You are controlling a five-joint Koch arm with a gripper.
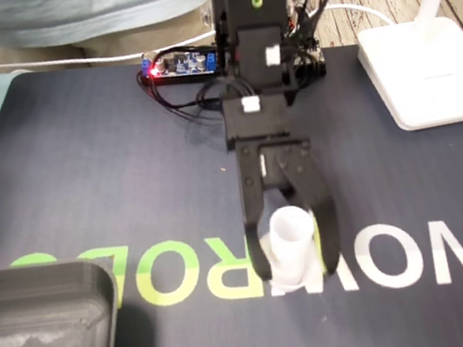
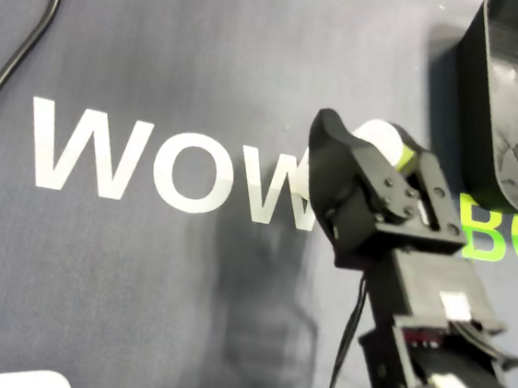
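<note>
A small white cup [image 1: 292,230] stands upright on the dark mat [image 1: 83,179], over the white and green lettering. My gripper [image 1: 297,267] reaches down from the black arm, with one black finger on each side of the cup. The jaws are spread wider than the cup. In the overhead view the cup [image 2: 383,137] shows between the fingers of the gripper [image 2: 375,143], with a sliver of the right-hand finger's green inner pad beside it. The cup rests on the mat.
A grey tray [image 1: 39,292] sits at the lower left of the fixed view; in the overhead view this tray [image 2: 492,89] is at the upper right, close to the gripper. A white lamp base [image 1: 427,72] stands at the right. A circuit board [image 1: 183,62] and cables lie behind the arm.
</note>
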